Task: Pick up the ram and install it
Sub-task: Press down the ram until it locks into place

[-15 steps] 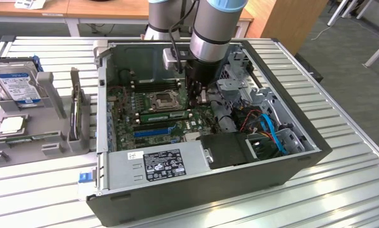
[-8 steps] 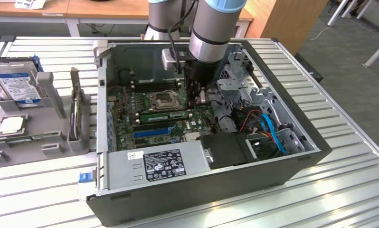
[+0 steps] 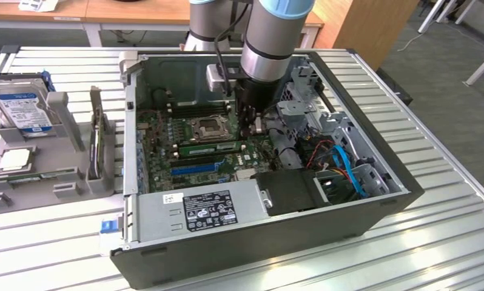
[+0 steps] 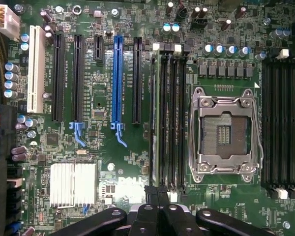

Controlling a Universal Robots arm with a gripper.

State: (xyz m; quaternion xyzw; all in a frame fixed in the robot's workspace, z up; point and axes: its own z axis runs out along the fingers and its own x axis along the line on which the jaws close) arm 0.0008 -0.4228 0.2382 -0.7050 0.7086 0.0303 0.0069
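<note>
Currently, the open computer case (image 3: 372,206) is holding the motherboard (image 3: 165,142), with the arm reaching down into it. Beside the CPU socket (image 4: 224,133), at the socket's nine o'clock in the wrist view, the ram (image 3: 210,147) is sitting in a memory slot (image 4: 158,118). The gripper (image 4: 157,209), fingers pressed together and pinching nothing, is hovering at the slot's end. Risk: uneven downward pressure could leave the stick tilted with one latch unlocked.

"DELL" in white on motherboard (image 4: 132,186), near its edge by heatsink (image 4: 73,183). PSU (image 3: 201,209) labels & hard drive (image 3: 23,109) label: unreadable.
</note>
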